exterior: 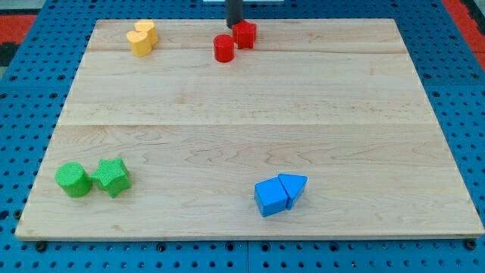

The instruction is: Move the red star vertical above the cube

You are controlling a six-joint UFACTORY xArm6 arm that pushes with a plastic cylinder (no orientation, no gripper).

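Note:
The red star [245,34] sits near the view's top edge of the wooden board, just right of centre. A red cylinder [223,48] stands close to its lower left. My tip [234,24] is at the star's upper left, touching or almost touching it. The blue cube [270,196] lies near the view's bottom, right of centre, with a blue triangular block [294,186] pressed against its right side. The star is far above the cube and slightly to its left.
A yellow heart-shaped block [142,38] sits at the top left. A green cylinder [73,180] and a green star [112,177] sit side by side at the bottom left. The board [250,114] lies on a blue pegboard surface.

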